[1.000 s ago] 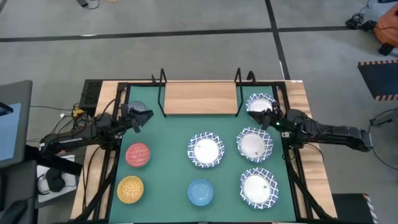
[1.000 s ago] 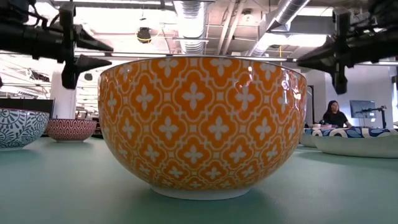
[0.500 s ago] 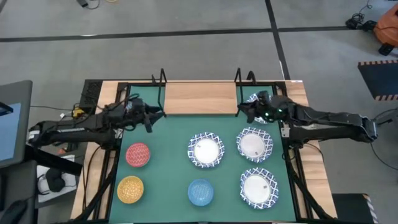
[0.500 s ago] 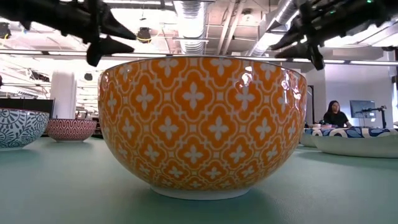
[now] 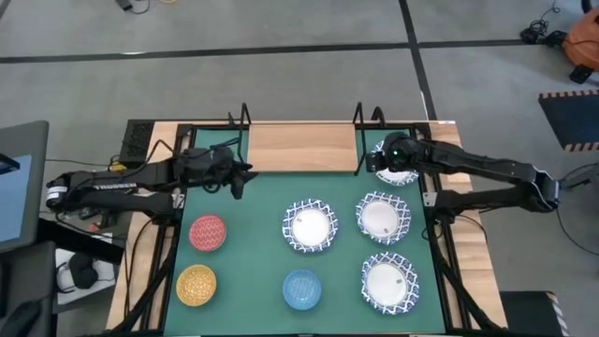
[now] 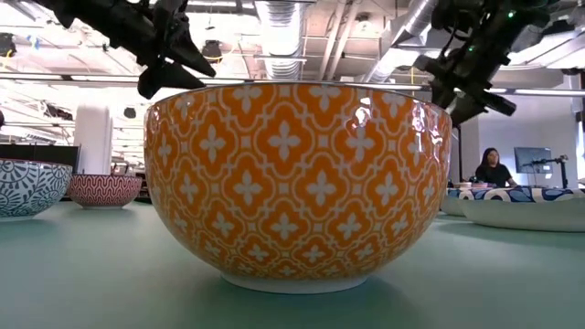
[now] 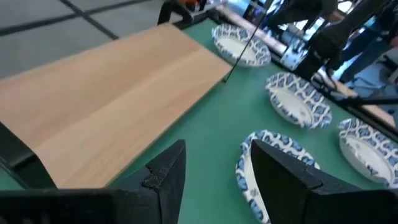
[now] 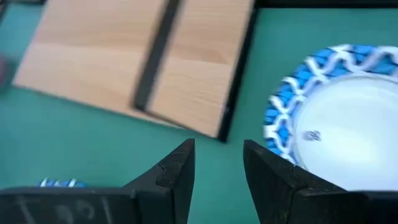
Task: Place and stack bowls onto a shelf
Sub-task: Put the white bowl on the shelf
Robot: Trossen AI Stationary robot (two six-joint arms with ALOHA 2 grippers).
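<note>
The shelf [image 5: 301, 147] is a light-wood board in a black frame at the mat's far edge. My left gripper [image 5: 239, 178] hangs open off its left front corner, above the mat [image 7: 214, 168]. My right gripper [image 5: 379, 159] is open at the shelf's right end, beside the far-right white lattice bowl [image 8: 336, 118]. Three more white bowls [image 5: 310, 226] [image 5: 383, 217] [image 5: 389, 281] rest on their bases on the mat. So do the red bowl [image 5: 208, 232], yellow bowl [image 5: 197, 285] and blue bowl [image 5: 301, 288]. The grey-blue patterned bowl [image 6: 27, 187] shows only in the low view.
The shelf's black upright posts [image 5: 244, 114] [image 5: 357, 112] stand at its far corners. A black frame [image 5: 182, 150] runs round the green mat [image 5: 253, 243]. The big yellow bowl [image 6: 297, 183] fills the low view. A person [image 6: 494, 169] sits far off in the room.
My left gripper has moved toward the table's right, from over the grey-blue bowl to the shelf's left front corner. My right gripper has turned beside the far-right white bowl, at the shelf's right end. It has sunk in the low view.
</note>
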